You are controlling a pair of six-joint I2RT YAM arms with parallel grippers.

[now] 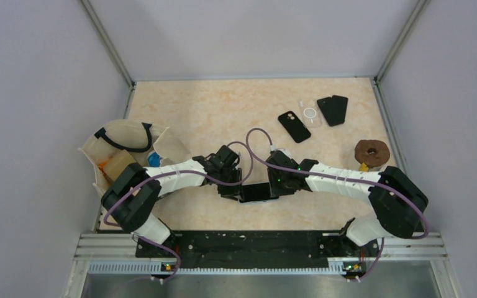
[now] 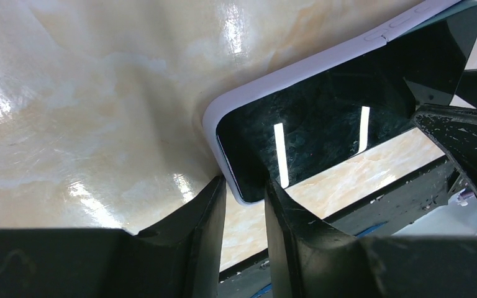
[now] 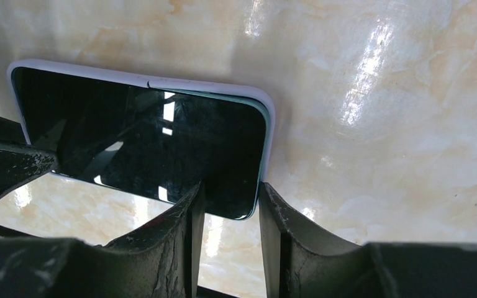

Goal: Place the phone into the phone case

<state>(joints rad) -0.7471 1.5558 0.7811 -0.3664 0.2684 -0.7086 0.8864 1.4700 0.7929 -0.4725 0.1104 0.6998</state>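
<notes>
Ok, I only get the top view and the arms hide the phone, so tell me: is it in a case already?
Observer: Yes. The right wrist view shows a pale lilac case wrapped around the phone.
Operator: Does it look fully seated?
Observer: Apparently not. At one corner, a thin teal strip of the phone's edge shows inside the case rim.

Cream tote bag [image 1: 119, 130] with black handles sits at the left edge. Brown donut-shaped ring [image 1: 372, 152] over on the right.
</notes>
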